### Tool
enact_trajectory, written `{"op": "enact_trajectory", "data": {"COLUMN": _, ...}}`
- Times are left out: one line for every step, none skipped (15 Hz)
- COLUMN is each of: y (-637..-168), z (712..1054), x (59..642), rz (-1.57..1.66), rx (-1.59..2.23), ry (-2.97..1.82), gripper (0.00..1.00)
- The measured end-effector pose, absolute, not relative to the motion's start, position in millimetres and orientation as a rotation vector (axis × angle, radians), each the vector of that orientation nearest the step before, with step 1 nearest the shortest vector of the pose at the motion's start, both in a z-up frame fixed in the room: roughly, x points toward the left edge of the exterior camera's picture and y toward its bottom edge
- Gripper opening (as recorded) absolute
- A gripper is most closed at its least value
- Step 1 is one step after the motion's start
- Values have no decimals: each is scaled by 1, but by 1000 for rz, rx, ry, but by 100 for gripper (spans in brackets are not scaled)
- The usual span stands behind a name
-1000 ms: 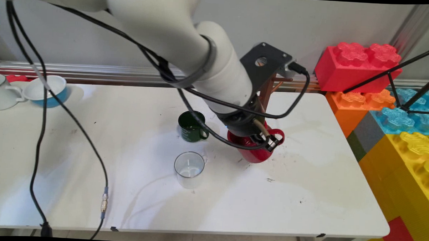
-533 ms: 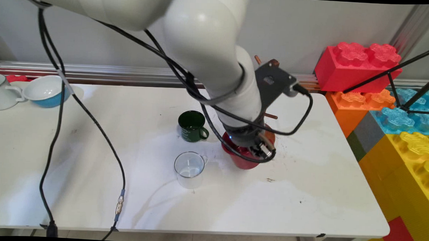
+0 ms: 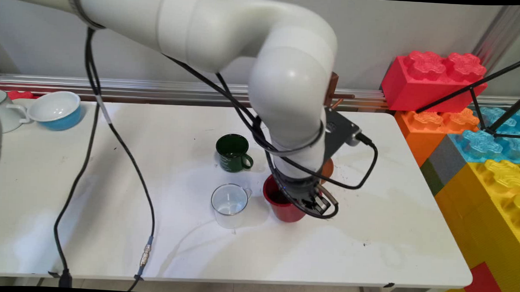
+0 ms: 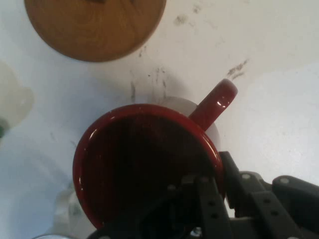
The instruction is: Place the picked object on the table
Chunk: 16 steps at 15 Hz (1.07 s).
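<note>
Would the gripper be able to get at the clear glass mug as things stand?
Probably not yet: the gripper is shut on the red mug's rim, and that mug stands between it and the clear glass mug.

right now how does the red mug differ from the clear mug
The red mug is opaque and glossy; the clear mug is see-through. The gripper is shut on the red mug's rim, one finger inside; the clear mug stands free to its left in the main view. Both are upright, empty and have one handle.
</note>
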<state>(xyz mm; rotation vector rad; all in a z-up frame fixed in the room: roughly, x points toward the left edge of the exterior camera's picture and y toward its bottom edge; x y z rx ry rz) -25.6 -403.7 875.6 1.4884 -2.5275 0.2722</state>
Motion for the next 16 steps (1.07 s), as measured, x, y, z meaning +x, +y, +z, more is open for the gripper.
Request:
{"op": "enact_trajectory", "data": {"y": -405, "z": 871, "x": -29, "rz": 271, "rx": 1496, "ry": -2533, "gripper": 0}}
{"op": "enact_trajectory", "data": {"y": -407, "z": 866, "x": -31, "rz": 271, "rx": 1508, "ry": -2538, "gripper": 0}}
{"op": "enact_trajectory", "data": {"y": -409, "z": 861, "x": -34, "rz": 271, "rx": 1518, "ry": -2542, "gripper": 0}}
{"op": "enact_trajectory", "data": {"y": -410, "z": 858, "x": -36, "rz": 271, "rx": 1527, "ry": -2545, "gripper": 0}}
{"op": "enact_trajectory", "data": {"y": -412, "z": 854, "x": -38, "rz": 272, "rx": 1535, "ry": -2548, "gripper": 0}}
{"op": "enact_trajectory", "data": {"y": -414, "z": 850, "x": -40, "rz": 273, "rx": 1548, "ry": -2551, "gripper": 0}}
{"op": "enact_trajectory", "data": {"y": -415, "z": 847, "x": -41, "rz": 273, "rx": 1559, "ry": -2553, "gripper": 0}}
{"op": "enact_trajectory", "data": {"y": -415, "z": 845, "x": -42, "rz": 274, "rx": 1566, "ry": -2554, "gripper": 0}}
{"op": "enact_trajectory", "data": {"y": -416, "z": 843, "x": -43, "rz": 274, "rx": 1575, "ry": -2555, "gripper": 0}}
{"op": "enact_trajectory", "data": {"y": -416, "z": 841, "x": -44, "rz": 274, "rx": 1581, "ry": -2556, "gripper": 0}}
{"op": "enact_trajectory", "data": {"y": -417, "z": 839, "x": -46, "rz": 273, "rx": 1589, "ry": -2556, "gripper": 0}}
{"op": "enact_trajectory", "data": {"y": -418, "z": 838, "x": -47, "rz": 273, "rx": 1597, "ry": -2556, "gripper": 100}}
{"op": "enact_trajectory", "data": {"y": -419, "z": 836, "x": -48, "rz": 273, "rx": 1606, "ry": -2555, "gripper": 100}}
{"op": "enact_trajectory", "data": {"y": -420, "z": 835, "x": -49, "rz": 274, "rx": 1614, "ry": -2553, "gripper": 100}}
{"op": "enact_trajectory", "data": {"y": -420, "z": 834, "x": -49, "rz": 275, "rx": 1618, "ry": -2552, "gripper": 100}}
{"op": "enact_trajectory", "data": {"y": -421, "z": 833, "x": -50, "rz": 277, "rx": 1625, "ry": -2549, "gripper": 100}}
